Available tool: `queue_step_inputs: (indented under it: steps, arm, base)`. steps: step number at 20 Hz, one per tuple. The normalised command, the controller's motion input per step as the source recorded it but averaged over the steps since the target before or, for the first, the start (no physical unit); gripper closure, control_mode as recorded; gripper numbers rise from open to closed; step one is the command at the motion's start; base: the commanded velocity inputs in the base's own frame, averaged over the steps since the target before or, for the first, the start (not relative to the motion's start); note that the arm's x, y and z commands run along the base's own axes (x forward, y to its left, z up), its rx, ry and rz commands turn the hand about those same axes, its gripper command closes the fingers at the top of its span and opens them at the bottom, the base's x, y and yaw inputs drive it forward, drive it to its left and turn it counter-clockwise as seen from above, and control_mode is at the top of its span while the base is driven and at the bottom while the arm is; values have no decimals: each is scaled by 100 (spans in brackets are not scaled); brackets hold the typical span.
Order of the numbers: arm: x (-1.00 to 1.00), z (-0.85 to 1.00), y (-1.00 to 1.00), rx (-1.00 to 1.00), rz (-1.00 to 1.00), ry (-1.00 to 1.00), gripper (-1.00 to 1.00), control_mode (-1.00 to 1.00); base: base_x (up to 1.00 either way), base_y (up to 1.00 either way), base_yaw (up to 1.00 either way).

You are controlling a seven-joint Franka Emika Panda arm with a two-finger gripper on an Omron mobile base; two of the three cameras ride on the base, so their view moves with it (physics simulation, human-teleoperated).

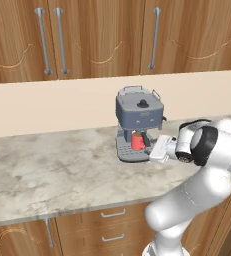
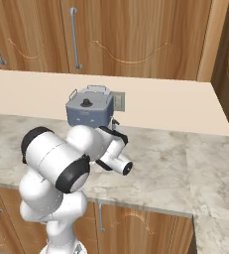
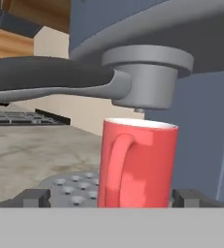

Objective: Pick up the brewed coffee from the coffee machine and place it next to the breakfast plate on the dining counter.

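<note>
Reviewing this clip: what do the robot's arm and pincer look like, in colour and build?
The arm is glossy white, built of rounded tubular links with black bands at the joints. It ends in a flat white hand carrying the pincer; its two small dark grey fingertips look blocky and squared. No cables or markings are visible.

My arm point(image 1: 197, 195) rises from the base at the five o'clock corner of the left base view, bends at a bulky elbow, and reaches toward nine o'clock with the forearm held roughly level. My wrist lies horizontal. My gripper point(image 1: 148, 148) points sideways, low over the counter, fingers spread as wide as they go and closed on nothing. In the hand view, my two dark fingertips point(image 3: 35, 196) sit at seven and five o'clock, well apart. In the right base view, my elbow bulks at eight o'clock.
</note>
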Motion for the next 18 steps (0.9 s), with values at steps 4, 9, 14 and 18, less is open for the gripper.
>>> queue_step_inputs:
  steps: [4,9,14,18]
  arm:
    - [36,-13,0,0,0,0,-100,-100]
    - [21,-4,3,0,0,0,-100,-100]
    - [1,0,16,0,0,2,-100,-100]
    - [0,0,37,0,0,3,-100,-100]
  base:
    - [0,0,0]
    - [0,0,0]
    - [0,0,0]
    - [0,0,0]
